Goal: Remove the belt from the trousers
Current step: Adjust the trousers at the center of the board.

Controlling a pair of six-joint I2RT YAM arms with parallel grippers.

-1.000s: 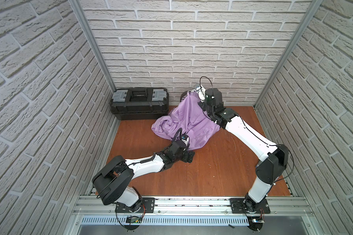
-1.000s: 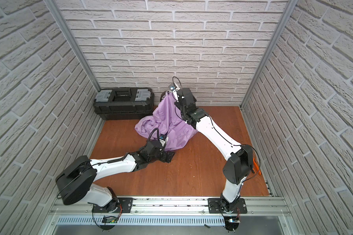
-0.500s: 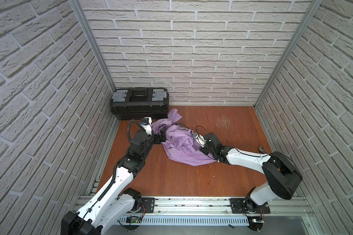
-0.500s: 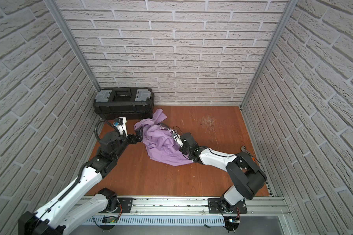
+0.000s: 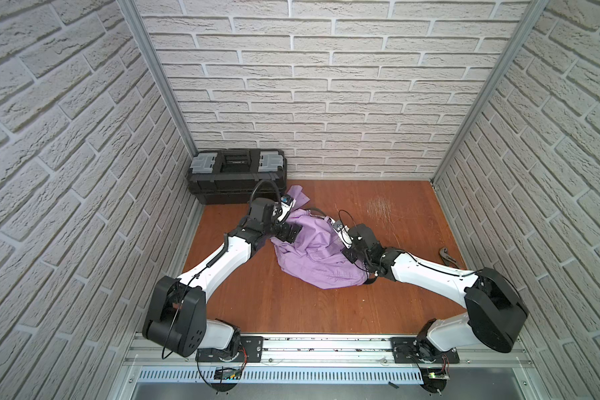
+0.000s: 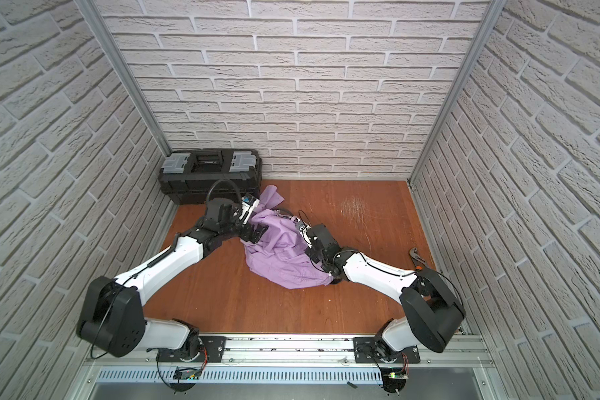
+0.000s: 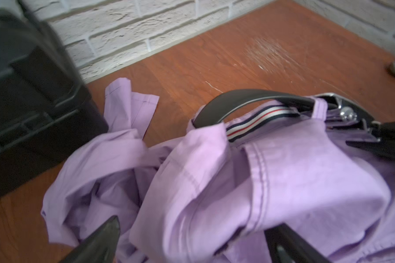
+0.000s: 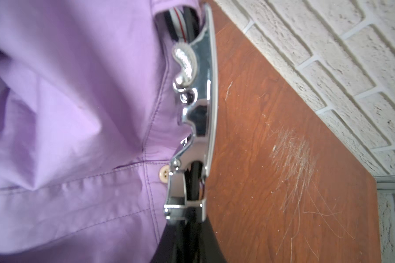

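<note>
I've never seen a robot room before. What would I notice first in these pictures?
The big lilac trousers lie heaped in the middle of the wooden floor, with the open left gripper over one side of them. Next comes the shiny silver buckle of the black belt, pinched at its end by the right gripper. A black toolbox sits in a back corner.
</note>
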